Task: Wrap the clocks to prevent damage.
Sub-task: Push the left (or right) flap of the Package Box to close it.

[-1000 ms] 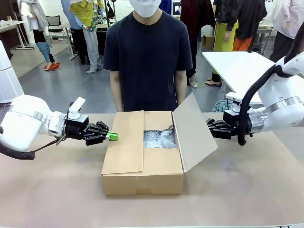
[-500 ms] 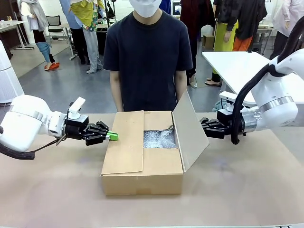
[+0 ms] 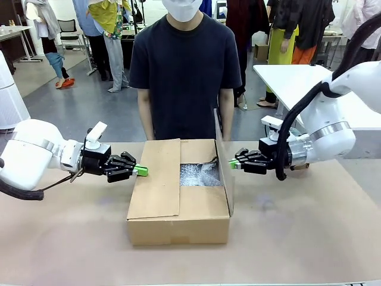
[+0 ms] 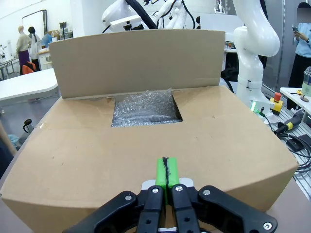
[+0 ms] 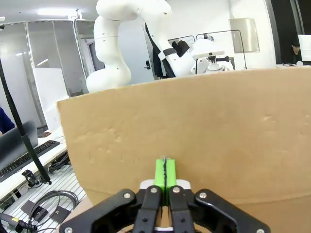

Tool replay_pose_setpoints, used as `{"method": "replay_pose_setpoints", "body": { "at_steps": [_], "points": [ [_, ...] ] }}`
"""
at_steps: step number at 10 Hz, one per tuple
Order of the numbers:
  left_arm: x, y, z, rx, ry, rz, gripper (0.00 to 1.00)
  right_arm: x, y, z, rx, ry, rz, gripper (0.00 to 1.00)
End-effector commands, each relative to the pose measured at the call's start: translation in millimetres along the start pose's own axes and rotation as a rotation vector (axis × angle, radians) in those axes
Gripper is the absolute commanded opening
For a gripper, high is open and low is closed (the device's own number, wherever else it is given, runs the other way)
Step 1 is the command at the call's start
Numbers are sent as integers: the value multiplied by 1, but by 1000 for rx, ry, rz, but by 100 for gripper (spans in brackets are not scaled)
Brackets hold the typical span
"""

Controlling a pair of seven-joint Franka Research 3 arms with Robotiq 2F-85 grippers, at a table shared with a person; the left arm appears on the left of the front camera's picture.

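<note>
Bubble wrap (image 3: 199, 174) in your cardboard box (image 3: 178, 229), mid-table, hides whatever lies beneath; left gripper (image 3: 140, 171) and right gripper (image 3: 232, 162) both pinch closed, holding nothing.

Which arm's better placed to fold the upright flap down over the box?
Right: the right gripper, shut, sits at the outer face of the upright flap; the left gripper is across the box, by the flat flap.
</note>
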State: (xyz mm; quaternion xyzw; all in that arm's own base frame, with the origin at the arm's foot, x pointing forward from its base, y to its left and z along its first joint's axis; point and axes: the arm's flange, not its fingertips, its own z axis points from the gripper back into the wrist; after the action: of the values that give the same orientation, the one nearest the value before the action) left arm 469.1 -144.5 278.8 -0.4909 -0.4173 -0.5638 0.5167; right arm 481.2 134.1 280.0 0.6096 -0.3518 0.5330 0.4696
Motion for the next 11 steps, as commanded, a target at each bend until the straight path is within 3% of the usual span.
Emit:
{"method": "replay_pose_setpoints", "body": {
  "at_steps": [1,4,11],
  "points": [
    [-3,-1,-3,11,1,7,0,1,-14,-13,-24,1,0,1],
    [-3,-1,-3,11,1,7,0,-4,-32,-30,-38,32,-5,1],
    [-3,-1,-3,11,1,7,0,-55,-48,-6,-78,108,-45,1]
  ]
}}
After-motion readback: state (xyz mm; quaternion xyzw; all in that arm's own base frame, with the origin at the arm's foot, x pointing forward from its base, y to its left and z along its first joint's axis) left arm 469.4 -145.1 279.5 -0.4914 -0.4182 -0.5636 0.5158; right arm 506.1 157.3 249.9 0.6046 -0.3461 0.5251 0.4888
